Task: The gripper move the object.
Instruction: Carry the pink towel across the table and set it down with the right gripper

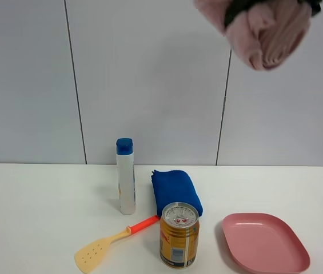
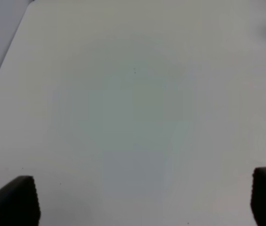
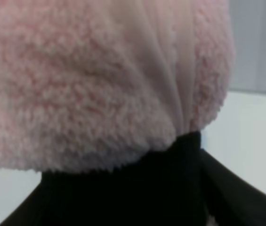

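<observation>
Right gripper (image 3: 123, 188) clamped on a fluffy pink cloth (image 1: 267, 31), raised high, white table (image 1: 35, 217) well below it carrying bottle (image 1: 126, 177), blue towel (image 1: 175, 191), can (image 1: 179, 235), spatula (image 1: 112, 240), pink plate (image 1: 264, 242), left gripper (image 2: 142, 202) spread wide above the tabletop.

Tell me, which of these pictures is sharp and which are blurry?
Exterior high view: sharp and evenly lit, with faint shadows beside the can and bottle; the pink cloth at the top edge looks slightly soft. Left wrist view: hazy, almost featureless white table, with dark blurred fingertips in the corners. Right wrist view: the pink cloth fills much of the frame, close and soft.
</observation>
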You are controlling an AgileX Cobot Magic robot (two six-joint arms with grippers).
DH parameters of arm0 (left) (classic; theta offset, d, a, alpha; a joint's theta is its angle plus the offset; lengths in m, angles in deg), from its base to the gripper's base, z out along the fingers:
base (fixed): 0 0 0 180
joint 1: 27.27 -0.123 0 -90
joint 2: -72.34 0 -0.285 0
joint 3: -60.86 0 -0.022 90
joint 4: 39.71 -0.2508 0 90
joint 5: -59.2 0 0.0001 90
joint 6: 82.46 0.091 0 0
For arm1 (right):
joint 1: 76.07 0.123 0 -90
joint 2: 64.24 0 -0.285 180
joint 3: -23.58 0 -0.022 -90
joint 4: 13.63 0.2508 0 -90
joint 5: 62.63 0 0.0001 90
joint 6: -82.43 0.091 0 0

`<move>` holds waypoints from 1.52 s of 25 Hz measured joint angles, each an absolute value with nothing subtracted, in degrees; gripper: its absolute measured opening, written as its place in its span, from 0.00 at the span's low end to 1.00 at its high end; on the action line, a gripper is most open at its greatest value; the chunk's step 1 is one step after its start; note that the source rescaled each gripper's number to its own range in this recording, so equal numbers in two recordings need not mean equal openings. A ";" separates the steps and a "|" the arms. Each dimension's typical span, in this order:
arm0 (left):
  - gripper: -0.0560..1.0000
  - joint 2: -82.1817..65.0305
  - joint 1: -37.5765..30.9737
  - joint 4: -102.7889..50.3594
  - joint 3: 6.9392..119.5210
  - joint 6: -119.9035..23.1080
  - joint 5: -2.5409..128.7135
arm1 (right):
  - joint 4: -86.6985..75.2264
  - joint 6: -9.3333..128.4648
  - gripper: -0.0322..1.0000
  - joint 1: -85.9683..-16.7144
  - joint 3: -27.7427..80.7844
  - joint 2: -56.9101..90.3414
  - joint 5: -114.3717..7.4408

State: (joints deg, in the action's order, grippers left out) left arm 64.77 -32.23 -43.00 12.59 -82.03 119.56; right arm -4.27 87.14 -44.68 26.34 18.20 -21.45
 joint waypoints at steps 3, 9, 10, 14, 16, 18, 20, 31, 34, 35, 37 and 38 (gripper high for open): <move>1.00 64.77 -32.23 -43.00 12.59 -82.03 119.56 | -0.05 84.45 0.03 -34.97 28.75 18.94 -22.21; 1.00 64.77 -32.23 -43.00 12.59 -82.03 119.56 | 5.75 83.88 0.03 -24.48 32.13 27.93 -28.52; 1.00 64.77 -32.23 -43.00 12.59 -82.03 119.56 | 7.27 83.88 0.03 -23.77 32.75 30.24 -29.97; 1.00 64.77 -32.23 -43.00 12.59 -82.03 119.56 | 13.63 86.42 0.03 -22.78 35.09 39.88 -34.95; 1.00 64.77 -32.23 -43.00 12.59 -81.99 119.56 | 15.30 88.43 0.03 -22.57 36.44 44.52 -36.08; 1.00 64.77 -32.23 -43.00 12.59 -81.99 119.56 | 15.94 90.21 0.03 -22.01 38.53 48.90 -36.65; 1.00 64.77 -32.23 -43.00 12.59 -81.99 119.56 | 16.07 90.97 0.03 -20.85 40.80 52.95 -36.69; 1.00 64.77 -32.23 -43.00 12.59 -82.06 119.56 | 6.44 93.91 0.03 -11.41 50.65 59.32 -35.05; 1.00 64.77 -32.23 -43.00 12.59 -82.06 119.56 | -1.38 98.98 0.03 -10.78 51.40 59.32 -32.05; 1.00 64.77 -32.23 -43.00 12.59 -82.06 119.56 | -4.76 102.43 0.03 -10.78 51.46 59.32 -30.90; 1.00 64.77 -32.23 -43.00 12.59 -82.06 119.56 | -11.14 109.62 0.03 -10.96 51.46 59.32 -29.03; 1.00 64.77 -32.23 -43.00 12.59 -82.06 119.56 | -14.60 113.92 0.03 -10.96 51.46 59.32 -28.26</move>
